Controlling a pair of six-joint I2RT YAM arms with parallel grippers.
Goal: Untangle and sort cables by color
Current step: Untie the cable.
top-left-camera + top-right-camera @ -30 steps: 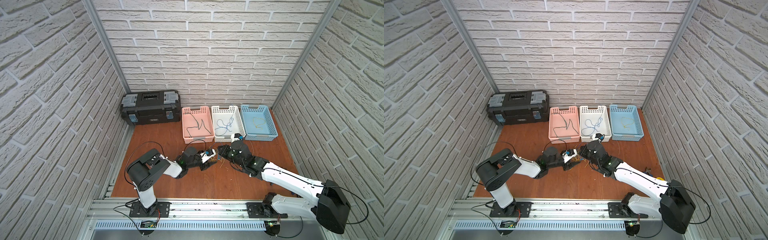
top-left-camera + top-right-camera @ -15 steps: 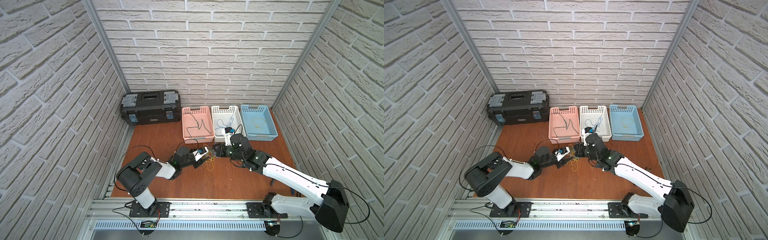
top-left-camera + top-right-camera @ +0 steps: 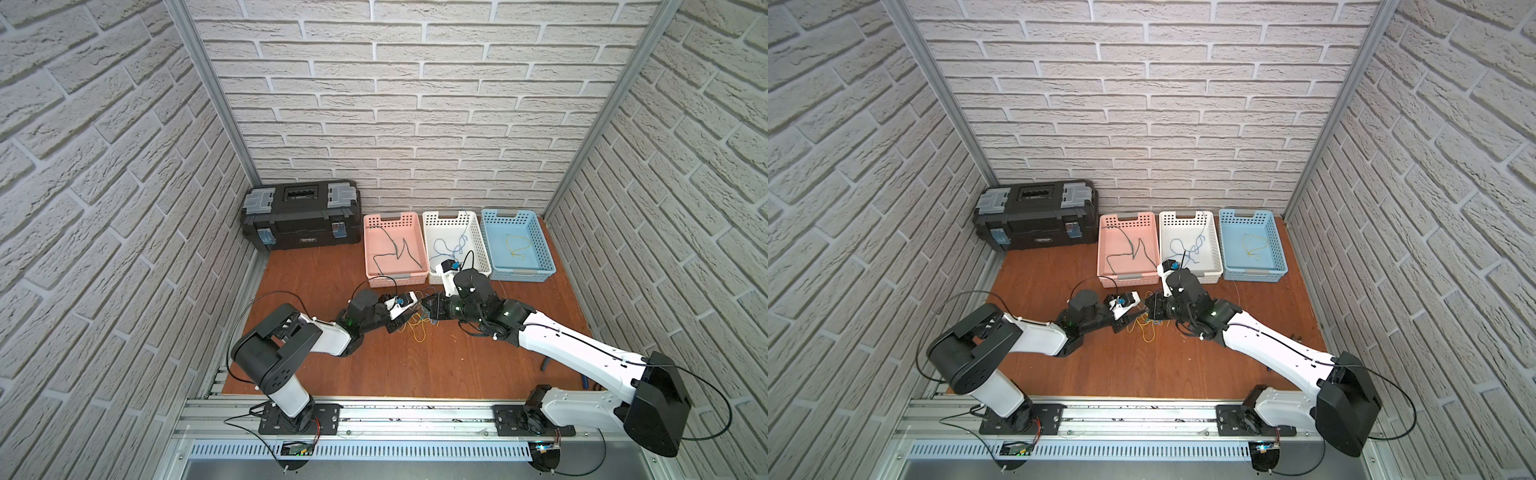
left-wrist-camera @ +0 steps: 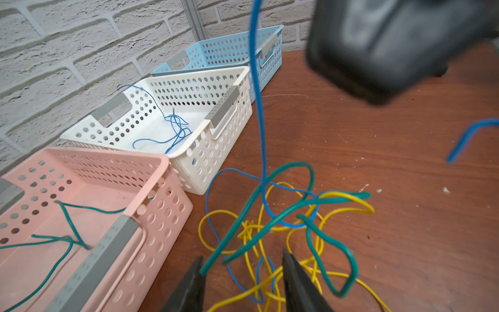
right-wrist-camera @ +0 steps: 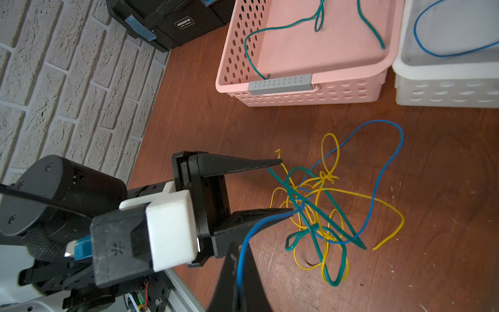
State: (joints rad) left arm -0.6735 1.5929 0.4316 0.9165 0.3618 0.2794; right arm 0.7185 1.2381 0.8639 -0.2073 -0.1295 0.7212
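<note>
My left end effector [image 4: 242,255] stood open, its two fingers spread with nothing clamped between them. The cut end of a teal cable [image 4: 294,163] lay right at the tip of one finger; I could not tell whether it touched. From there the cable ran forward into the tangle [image 3: 417,326], which sat on the worktop [image 4: 405,216] just ahead of my left fingertips.

My right end effector [image 5: 237,248] was closed on a blue cable [image 5: 388,167]. The strand came out from between its fingertips, passed just beside one finger of the left end effector and looped into the same tangle. In the left wrist view it climbed steeply from the heap to the right end effector above.

In both top views the tangle lay between my two end effectors. Yellow cables [image 5: 378,204] were woven through it, low against the wood.

Beyond the tangle from my left end effector stood three baskets side by side. The pink basket [image 5: 297,97] held a sorted teal cable [image 4: 91,207], the white basket [image 4: 216,151] held sorted blue cables [image 4: 175,127], and the blue basket [image 4: 235,46] held a sorted yellow cable [image 3: 515,245].
</note>
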